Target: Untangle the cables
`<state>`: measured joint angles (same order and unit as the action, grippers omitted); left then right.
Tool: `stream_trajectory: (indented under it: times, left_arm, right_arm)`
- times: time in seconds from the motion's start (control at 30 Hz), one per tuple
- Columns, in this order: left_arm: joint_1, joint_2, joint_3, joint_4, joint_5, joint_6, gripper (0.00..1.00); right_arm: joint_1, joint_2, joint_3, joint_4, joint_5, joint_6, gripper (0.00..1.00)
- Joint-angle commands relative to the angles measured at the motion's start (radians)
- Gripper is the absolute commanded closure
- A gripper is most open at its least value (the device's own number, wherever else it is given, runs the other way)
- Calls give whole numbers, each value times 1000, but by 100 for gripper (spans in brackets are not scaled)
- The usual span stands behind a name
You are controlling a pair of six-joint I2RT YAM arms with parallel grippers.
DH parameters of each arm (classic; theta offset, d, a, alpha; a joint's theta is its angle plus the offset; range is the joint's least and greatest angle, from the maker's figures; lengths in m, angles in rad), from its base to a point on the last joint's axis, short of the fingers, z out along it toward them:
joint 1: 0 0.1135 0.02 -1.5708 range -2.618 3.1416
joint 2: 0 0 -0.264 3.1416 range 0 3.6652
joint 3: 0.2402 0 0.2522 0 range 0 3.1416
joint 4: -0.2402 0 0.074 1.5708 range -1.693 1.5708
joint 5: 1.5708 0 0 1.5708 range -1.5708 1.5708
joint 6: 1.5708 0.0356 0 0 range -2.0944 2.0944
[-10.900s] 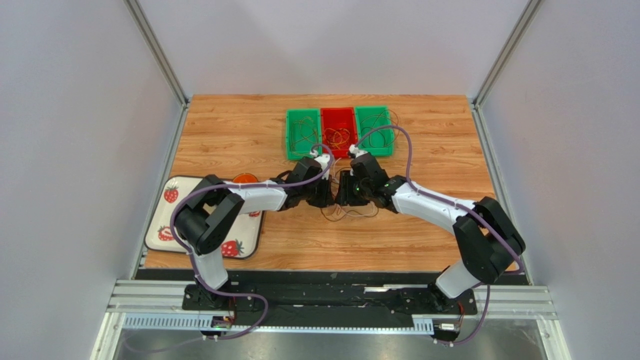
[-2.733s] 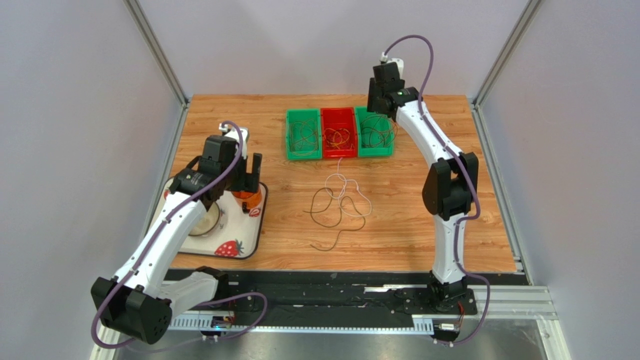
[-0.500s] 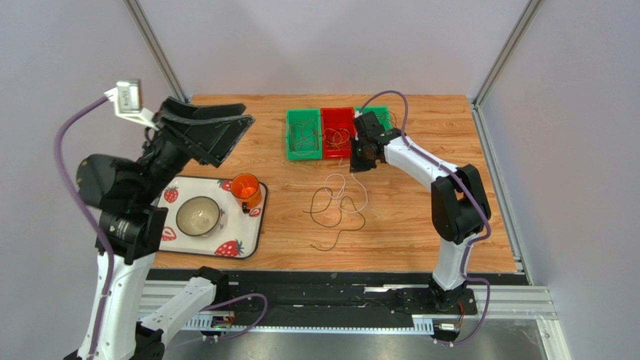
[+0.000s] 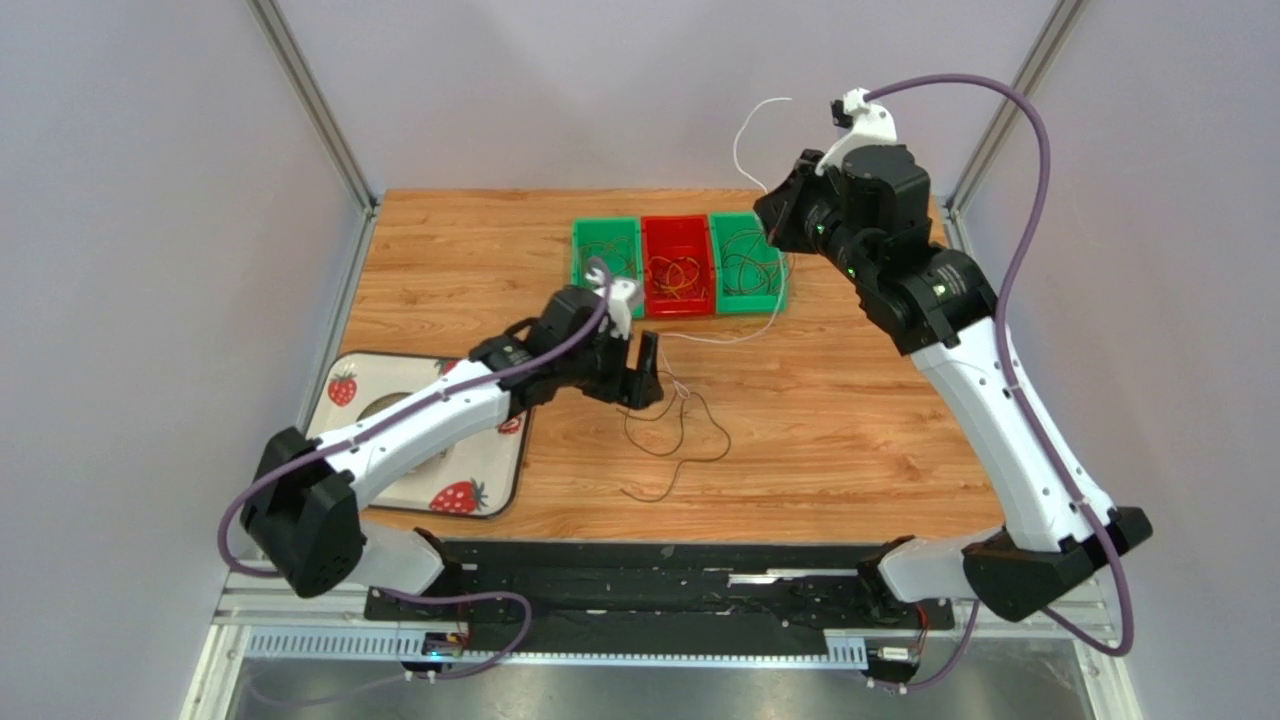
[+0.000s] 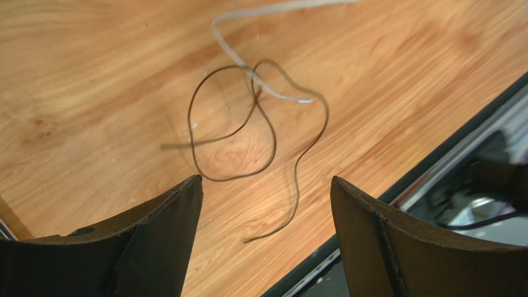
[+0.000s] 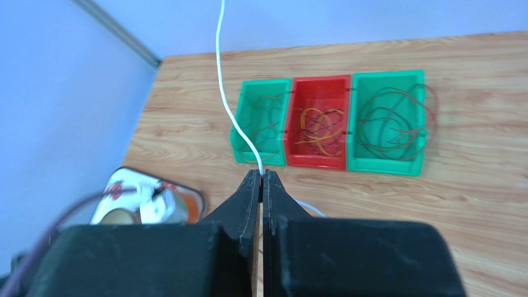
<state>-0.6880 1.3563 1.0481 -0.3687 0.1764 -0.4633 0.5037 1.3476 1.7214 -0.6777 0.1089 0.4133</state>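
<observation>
I see the wooden table (image 4: 842,435), with a strawberry tray (image 4: 451,492) at its near left and three bins along the far side: a left green bin (image 4: 606,273), a red bin (image 4: 678,267) and a right green bin (image 4: 747,264), each holding thin coiled wires. My right gripper (image 6: 261,179) is high above the bins, its fingers pressed together on a whitish cable (image 6: 230,111). My left gripper (image 5: 266,185) hovers low at the middle with its fingers spread wide and holds nothing. Under it a dark cable (image 5: 266,133) lies looped on the wood, crossed by the whitish one.

Wood-grain table (image 4: 842,435) between plain pale walls (image 4: 135,300), metal corner posts (image 4: 311,102).
</observation>
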Motion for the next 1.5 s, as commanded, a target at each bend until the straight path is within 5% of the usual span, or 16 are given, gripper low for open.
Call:
stream_trajectory:
  times: [0.0,0.2,0.33,0.53,0.73,0.9,1.3,1.43,1.47]
  left_arm:
    - [-113,76,15,31,-175,126,17]
    - [-205,260,115,31,-271,267,22]
    - [-209,345,150,65,-258,308,24]
    - [-254,440,168,116,-374,330,29]
    - [-274,503,210,108,-348,354,35]
    - [-330,524,240,117,-472,321,40]
    - [-369,592,297,129,-511,302,50]
    - [-370,638,396,-2,-589,269,44]
    - [-373,639,418,-33,-622,165,46]
  right_arm:
    - [-10,70,-49,-79,182,-10,100]
    - [-97,96,-46,-95,212,13,100]
    - [-186,75,-75,-53,77,42,100]
    - [-195,74,-106,-36,40,35,100]
    - [-211,81,-112,-25,2,39,100]
    - [-214,85,-121,-10,-18,45,100]
    - [-220,93,-117,-8,-38,47,100]
    - [-220,91,-118,-8,-44,48,100]
    - [-221,93,-118,-8,-48,48,100]
